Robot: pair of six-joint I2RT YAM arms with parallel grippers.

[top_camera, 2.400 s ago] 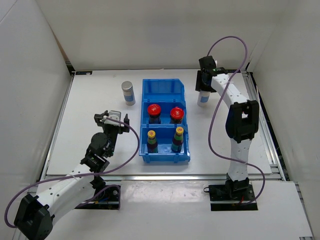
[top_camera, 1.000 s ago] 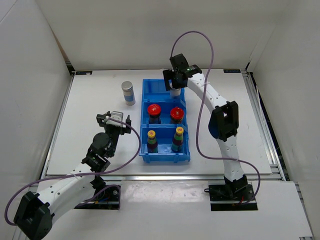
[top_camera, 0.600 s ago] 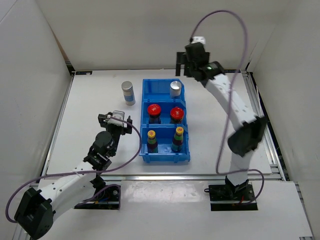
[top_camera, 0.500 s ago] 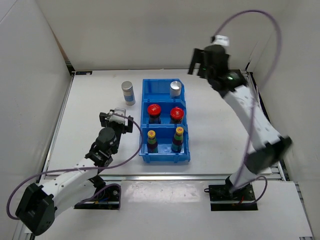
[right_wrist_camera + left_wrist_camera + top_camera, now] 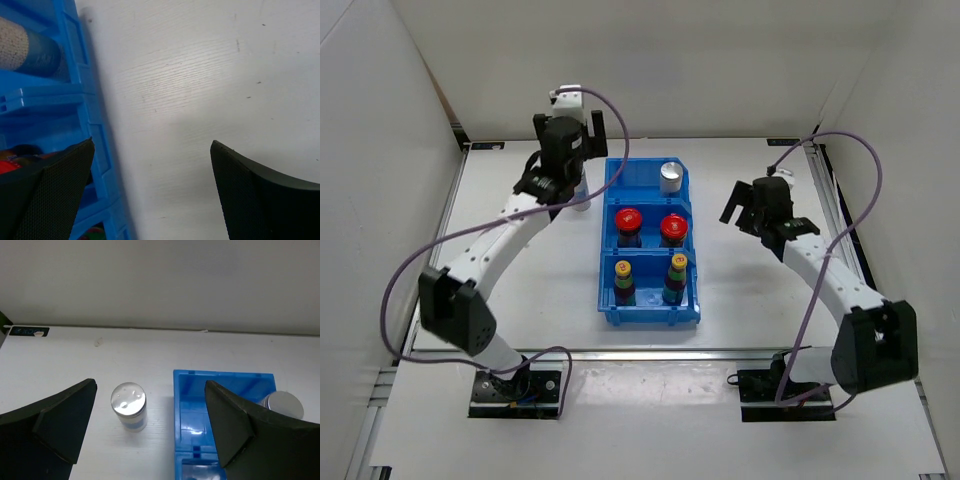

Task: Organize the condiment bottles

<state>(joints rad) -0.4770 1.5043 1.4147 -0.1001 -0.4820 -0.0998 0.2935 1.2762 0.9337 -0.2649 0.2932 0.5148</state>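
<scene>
Inspection finds the blue three-compartment plastic bin at the middle of the white table, its length running from the near edge towards the far edge.

- **Near compartment:** two slim dark bottles with yellow caps stand upright side by side.
- **Middle compartment:** two dark bottles with wide red caps stand upright side by side.
- **Far compartment:** one silver-capped bottle with a pale blue-white body stands at the right side. The left side of this compartment holds nothing.
- **Outside the bin:** the second silver-capped pale bottle stands upright on the table just beside the bin's far left corner.

The left gripper hangs over that outside bottle with its fingers spread wide. In the wrist view the bottle sits between the two fingers and touches neither. In the overhead view the left arm hides most of it.

The right gripper hovers above bare table between the bin and the right edge. Its fingers are wide apart and hold nothing.
</scene>
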